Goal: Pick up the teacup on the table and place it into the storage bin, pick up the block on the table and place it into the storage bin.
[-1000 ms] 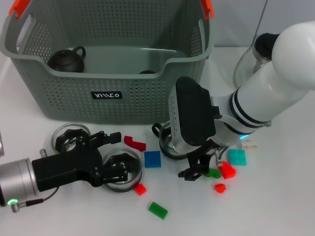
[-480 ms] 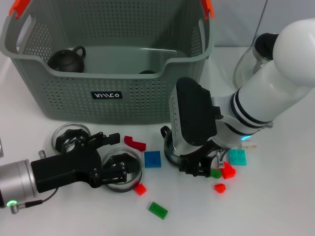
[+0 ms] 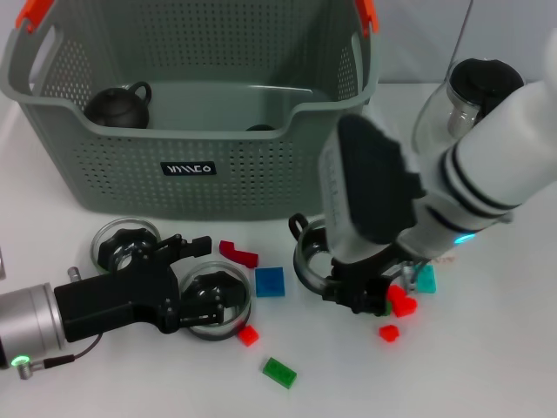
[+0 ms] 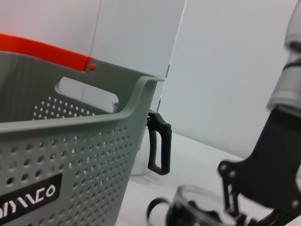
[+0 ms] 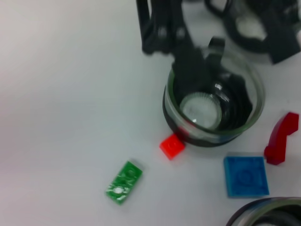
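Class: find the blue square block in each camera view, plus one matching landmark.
Head view: blue square block in front of the storage bin.
Left wrist view: not in it.
Right wrist view: blue square block beside the curved red block.
Shared landmark: that curved red block.

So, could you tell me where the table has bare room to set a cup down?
Bare table lies right of the cyan block, and near the front edge left of the green block. It is crowded between the left gripper and right gripper, among teacups and scattered blocks before the storage bin.
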